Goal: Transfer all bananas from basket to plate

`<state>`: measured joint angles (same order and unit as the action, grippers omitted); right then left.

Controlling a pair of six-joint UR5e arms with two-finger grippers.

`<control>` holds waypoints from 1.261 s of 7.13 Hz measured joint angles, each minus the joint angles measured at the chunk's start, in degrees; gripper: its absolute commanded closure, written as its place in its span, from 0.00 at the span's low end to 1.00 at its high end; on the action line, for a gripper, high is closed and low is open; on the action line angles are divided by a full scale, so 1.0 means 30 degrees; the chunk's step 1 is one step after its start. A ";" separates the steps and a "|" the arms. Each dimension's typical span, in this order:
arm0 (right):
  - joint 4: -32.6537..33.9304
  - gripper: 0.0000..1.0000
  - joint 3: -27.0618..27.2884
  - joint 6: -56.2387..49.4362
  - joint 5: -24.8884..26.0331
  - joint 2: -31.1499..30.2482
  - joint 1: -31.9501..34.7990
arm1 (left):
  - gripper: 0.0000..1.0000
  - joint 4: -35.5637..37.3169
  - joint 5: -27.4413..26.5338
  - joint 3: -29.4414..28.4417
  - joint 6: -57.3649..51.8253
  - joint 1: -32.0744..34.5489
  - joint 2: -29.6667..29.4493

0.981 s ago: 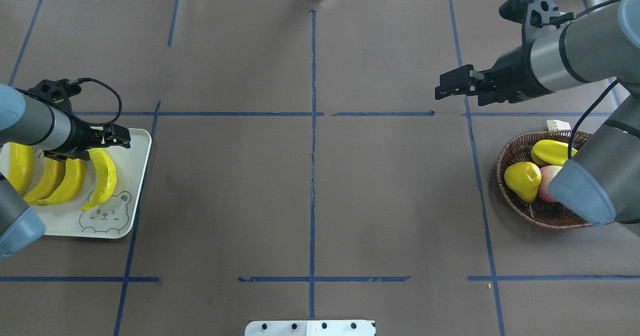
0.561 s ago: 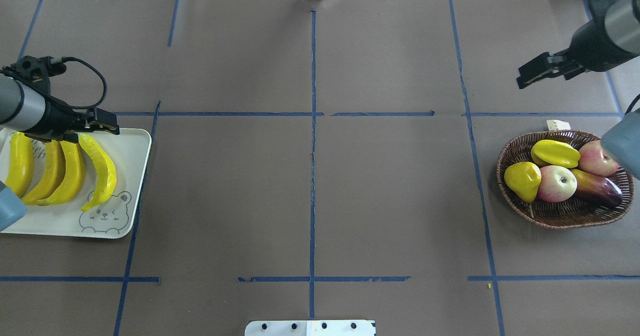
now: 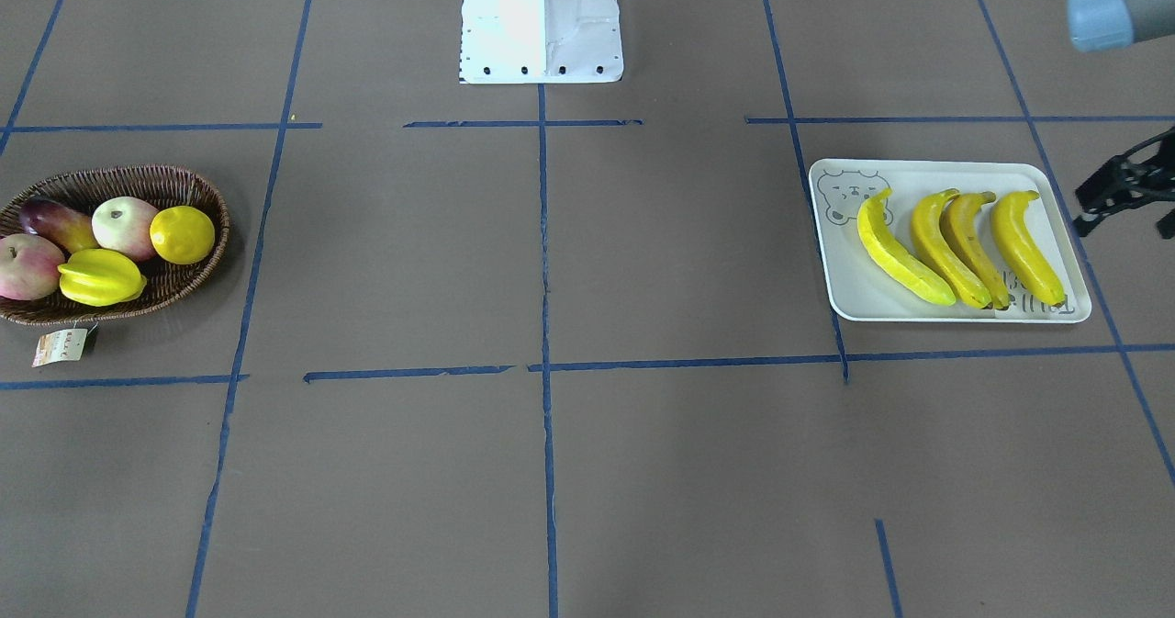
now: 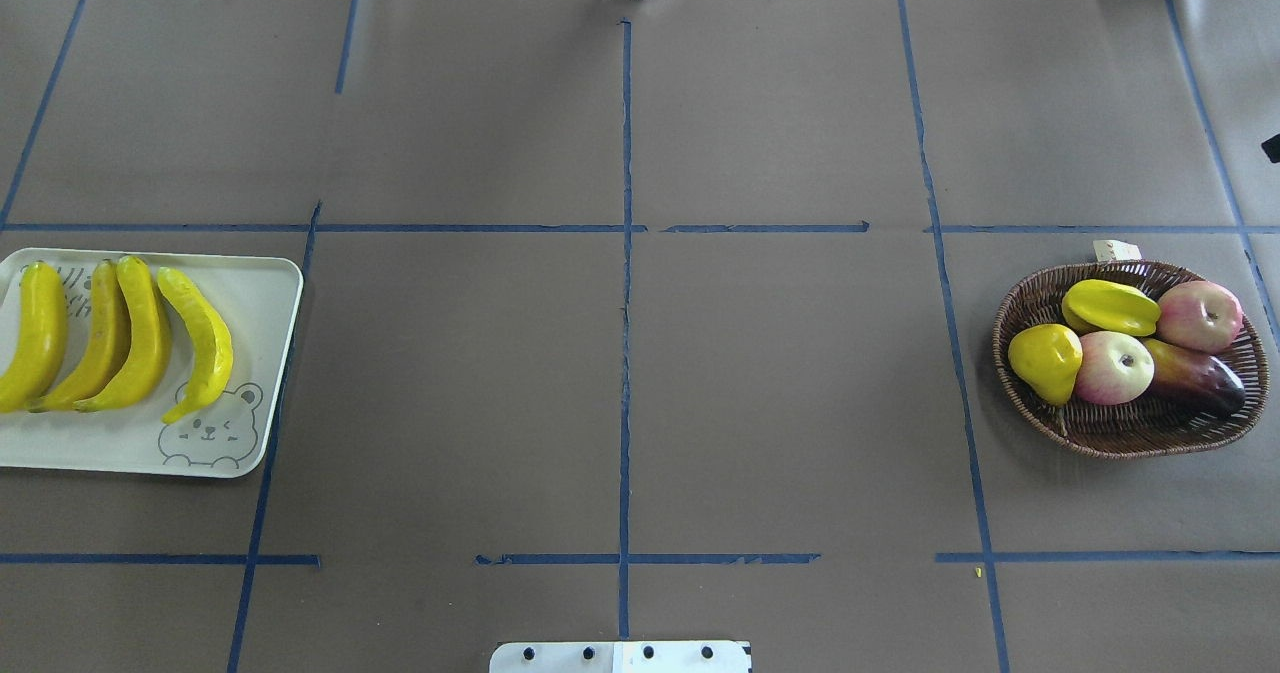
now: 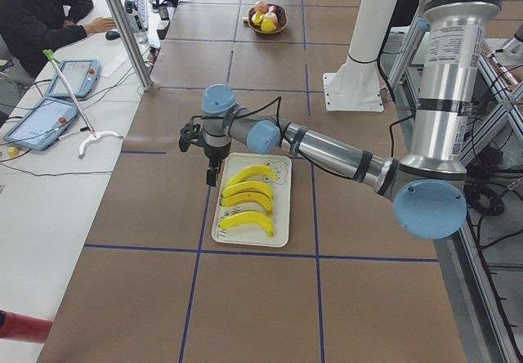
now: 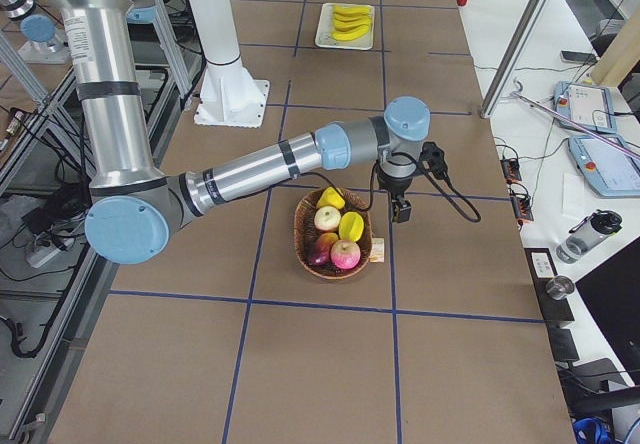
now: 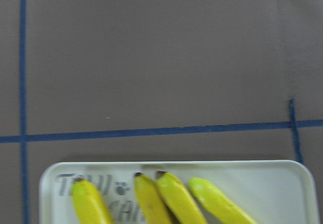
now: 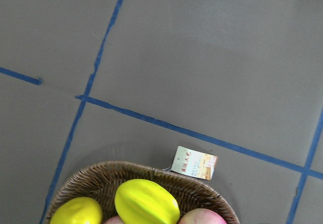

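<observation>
Several yellow bananas [image 4: 200, 343] lie side by side on the pale plate [image 4: 250, 293] with the bear drawing, at the table's left. Both also show in the front view, bananas [image 3: 936, 251] on plate [image 3: 854, 287]. The brown wicker basket [image 4: 1130, 433] at the right holds other fruit and no banana that I can see. My left gripper [image 5: 211, 173] hangs just beyond the plate's far side, away from the bananas. My right gripper [image 6: 401, 210] hangs beside the basket's outer rim, above the table. Both are open.
In the basket lie a yellow starfruit [image 4: 1108, 306], a round yellow fruit [image 4: 1045, 358], two apples [image 4: 1113, 366] and a dark purple fruit [image 4: 1195, 378]. Its paper tag [image 4: 1115, 250] lies behind it. A person [image 5: 41, 11] sits at a side desk with tablets.
Both arms have drawn back out of the overhead view, the left one off the plate to the left, the right one to the right, uncovering the basket. The bananas have not moved.
</observation>
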<state>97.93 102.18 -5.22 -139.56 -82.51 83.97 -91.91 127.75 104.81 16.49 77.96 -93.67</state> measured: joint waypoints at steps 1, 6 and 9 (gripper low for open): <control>-0.0049 0.00 -0.0721 -0.0882 -0.0633 -0.0334 0.0710 | 0.00 0.1667 0.0188 -0.0132 -0.2061 0.1350 -0.0030; -0.0133 0.00 -0.1630 -0.1152 -0.0141 -0.1378 0.1311 | 0.00 0.3583 0.2450 -0.3154 -0.5569 0.3637 0.0395; -0.0150 0.00 -0.2186 -0.1135 -0.0109 -0.2280 0.2349 | 0.00 0.2928 0.2664 -0.3887 -0.5927 0.3726 0.0821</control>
<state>97.48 95.62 -8.63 -139.89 -89.35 91.01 -83.13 135.75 93.15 -1.29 89.14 -91.21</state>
